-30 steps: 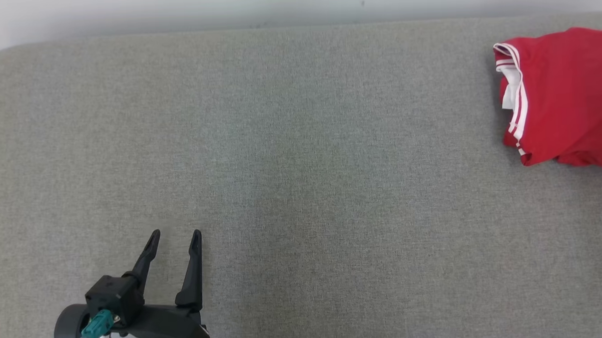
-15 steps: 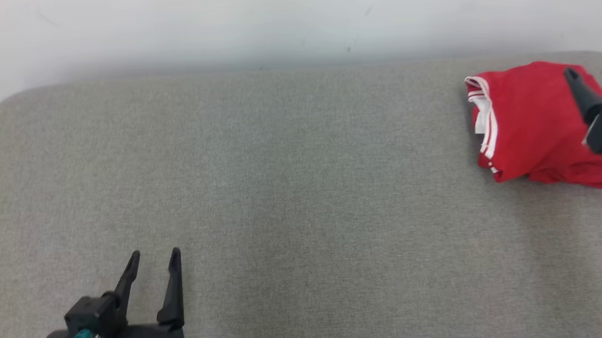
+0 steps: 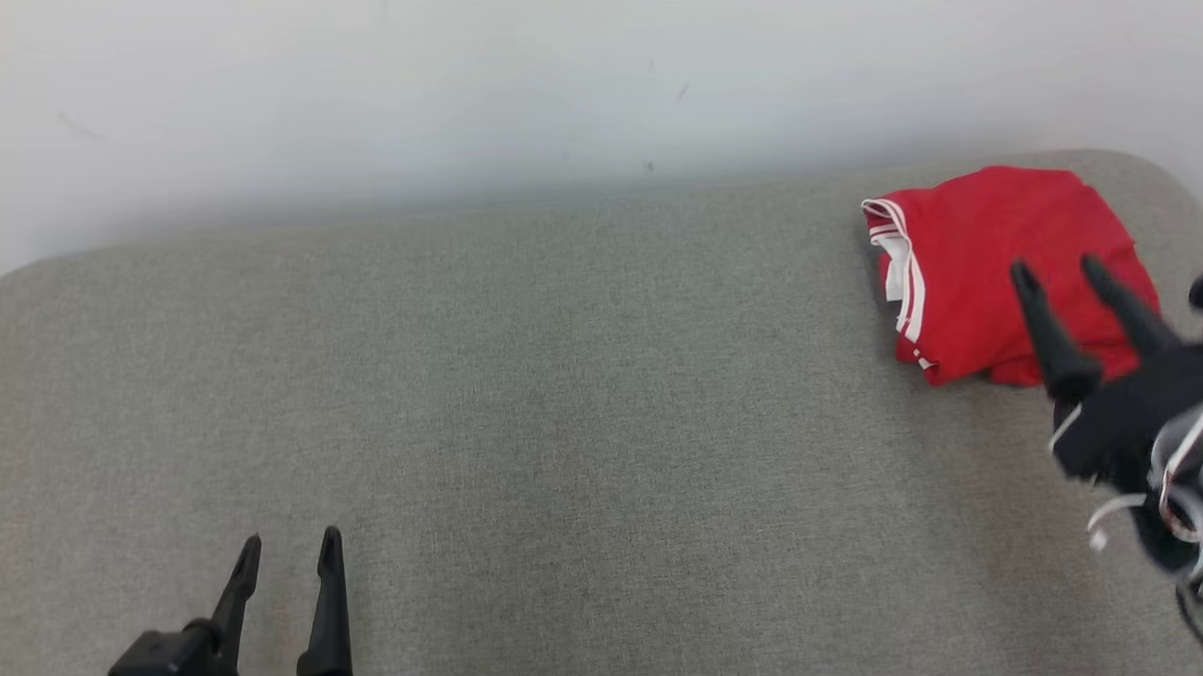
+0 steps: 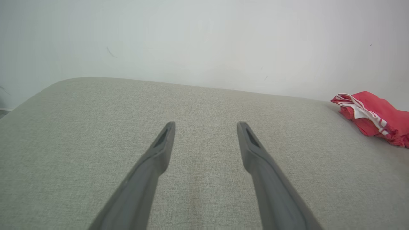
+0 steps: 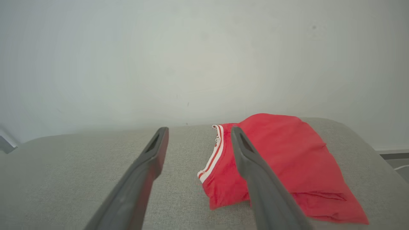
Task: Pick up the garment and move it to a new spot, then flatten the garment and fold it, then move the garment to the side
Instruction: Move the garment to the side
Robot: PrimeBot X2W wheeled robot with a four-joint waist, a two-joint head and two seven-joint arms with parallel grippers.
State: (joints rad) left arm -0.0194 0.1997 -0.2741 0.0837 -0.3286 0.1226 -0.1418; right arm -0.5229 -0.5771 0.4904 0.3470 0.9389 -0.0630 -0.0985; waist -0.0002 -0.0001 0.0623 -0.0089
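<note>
I see the red garment [image 3: 999, 264] lying in a loose, roughly folded bundle at the upper right of the head view, on the grey upholstered surface [image 3: 604, 398] near its rounded far corner, close to the pale wall [image 3: 552, 80]. Its white-striped trim faces the middle of the frame, with a bit of white lining showing beside it.

My right claw [image 3: 1055, 266] comes in from the right edge of the head view. Its two dark fingers are spread wide with nothing between them, and their tips overlap the lower right part of the garment in that picture. In the right wrist view the garment sits right of centre. The right-hand finger crosses in front of the red cloth just right of its striped edge, while the other finger stands over bare grey fabric. I cannot tell from these pictures whether the tips touch the cloth.

My left claw [image 3: 291, 537] sits at the lower left of the head view, well apart from the garment. It is also wide open and holding nothing, with its fingers pointing up the frame over bare upholstery. In the left wrist view the garment shows small at the right edge, about halfway up, far beyond the fingertips
</note>
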